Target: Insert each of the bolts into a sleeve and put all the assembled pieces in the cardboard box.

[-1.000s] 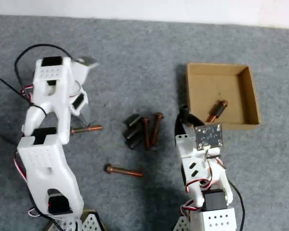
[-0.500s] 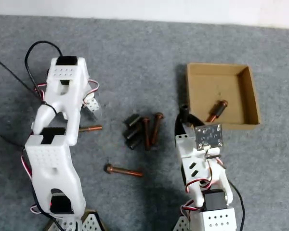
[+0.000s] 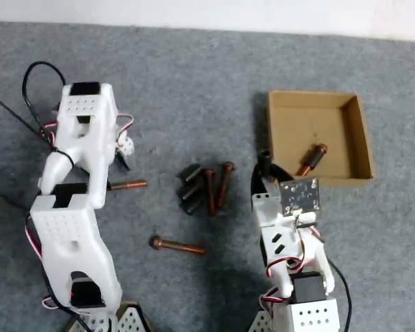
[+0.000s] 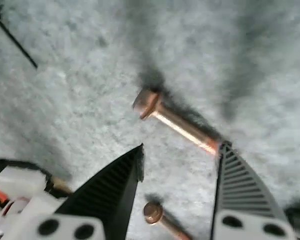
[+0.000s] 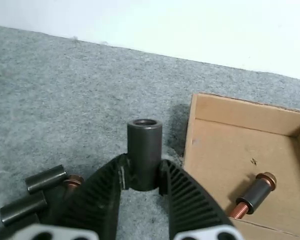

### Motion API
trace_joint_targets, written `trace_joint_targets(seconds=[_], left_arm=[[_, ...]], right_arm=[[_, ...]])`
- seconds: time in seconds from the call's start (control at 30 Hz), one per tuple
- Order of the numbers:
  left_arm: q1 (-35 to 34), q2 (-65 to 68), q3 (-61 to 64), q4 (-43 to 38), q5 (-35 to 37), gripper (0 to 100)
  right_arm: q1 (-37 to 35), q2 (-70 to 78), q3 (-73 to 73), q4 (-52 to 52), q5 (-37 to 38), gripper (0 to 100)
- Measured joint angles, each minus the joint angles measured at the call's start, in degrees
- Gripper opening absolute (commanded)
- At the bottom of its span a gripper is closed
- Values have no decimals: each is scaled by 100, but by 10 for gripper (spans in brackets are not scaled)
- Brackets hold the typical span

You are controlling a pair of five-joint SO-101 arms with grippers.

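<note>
My left gripper (image 4: 180,156) is open just above a copper bolt (image 4: 174,121) on the grey carpet, one fingertip at the tip end of the shank. From above, that bolt (image 3: 128,185) lies just right of the left arm, whose gripper (image 3: 119,164) points down at it. My right gripper (image 5: 142,167) is shut on a dark sleeve (image 5: 144,149), held upright beside the cardboard box (image 5: 225,150). In the high view the sleeve (image 3: 264,164) stands left of the box (image 3: 311,117). One assembled bolt and sleeve (image 3: 311,159) lies inside the box.
A pile of dark sleeves (image 3: 189,188) and two bolts (image 3: 217,185) lies mid-table between the arms. Another loose bolt (image 3: 178,245) lies nearer the arm bases. A black cable (image 3: 34,76) loops behind the left arm.
The left arm's wrist has turned its gripper, which stays low beside the bolt. The right arm and its sleeve have not moved.
</note>
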Motion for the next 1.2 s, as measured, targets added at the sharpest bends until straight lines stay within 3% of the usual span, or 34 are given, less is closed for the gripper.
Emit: trace_joint_targets(seconds=[0.5,0.9,1.2], left_arm=[[-44,-949,879,-79,176,228],[-53,-1204,2541,-2277,229,228],[-176,-1204,2734,-3024,220,225]], right_arm=[[0,0,0,0,0,5],[0,0,0,0,211,5],[0,0,0,0,211,5]])
